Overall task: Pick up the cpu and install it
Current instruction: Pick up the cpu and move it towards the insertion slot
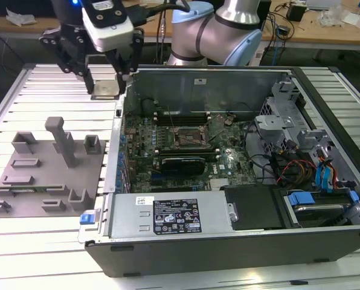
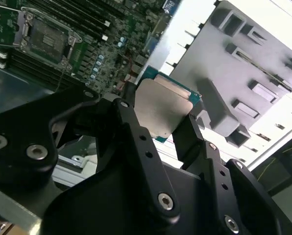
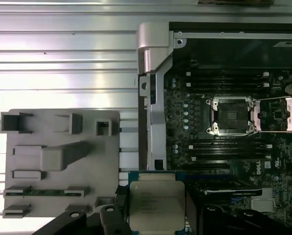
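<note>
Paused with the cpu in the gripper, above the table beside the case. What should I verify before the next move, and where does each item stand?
1. Grip: gripper shut on the cpu at two opposite edges: ok.
2. The cpu is lifted clear of the grey fixture: ok.
3. The socket is open, its frame swung aside: ok.
4. The cpu is above the socket: not ok; it hangs off to one side, near the case wall.
5. Corner marks on the cpu match the socket: cannot tell.
</note>
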